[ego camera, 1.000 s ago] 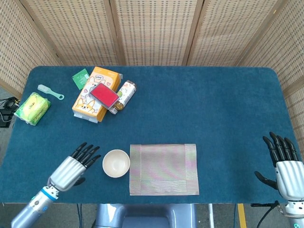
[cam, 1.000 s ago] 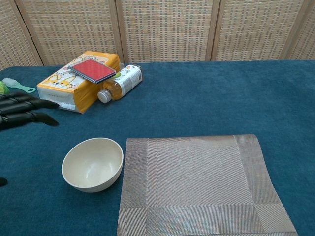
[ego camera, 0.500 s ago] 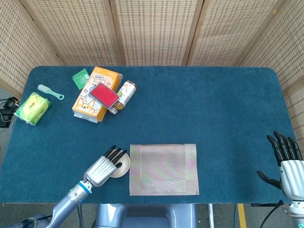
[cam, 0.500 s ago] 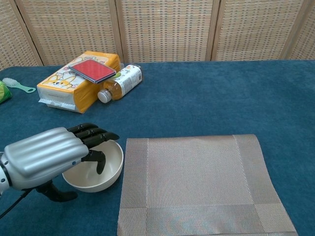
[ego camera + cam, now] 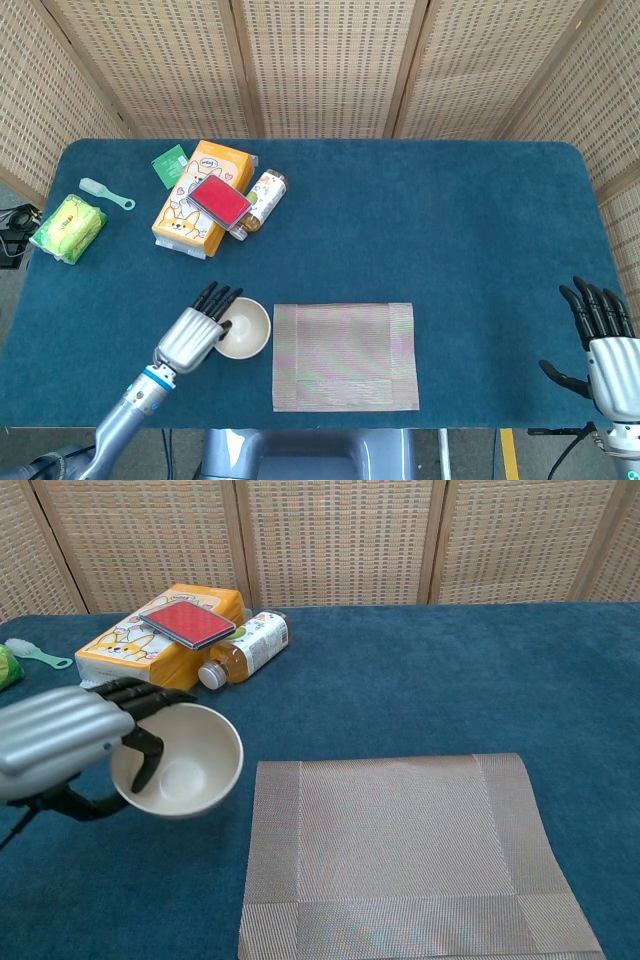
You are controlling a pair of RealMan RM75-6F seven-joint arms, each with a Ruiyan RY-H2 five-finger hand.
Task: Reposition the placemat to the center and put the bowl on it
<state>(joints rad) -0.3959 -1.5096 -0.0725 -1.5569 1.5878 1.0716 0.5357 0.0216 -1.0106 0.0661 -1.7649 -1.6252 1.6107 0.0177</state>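
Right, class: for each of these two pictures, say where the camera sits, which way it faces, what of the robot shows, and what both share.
Head view: high above the near edge, looking steeply down on the whole table; shows left hand and right hand.
Chest view: low at the near edge, looking forward across the table to the screens; only the left hand shows.
Shared: left hand gripping the bowl, placemat, orange box, bottle.

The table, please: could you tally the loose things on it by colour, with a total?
Green: 3, packet, brush, pouch
Orange: 1, box
Red: 1, case
Amber: 1, bottle
Cream: 1, bowl
Grey: 1, placemat
Total: 8
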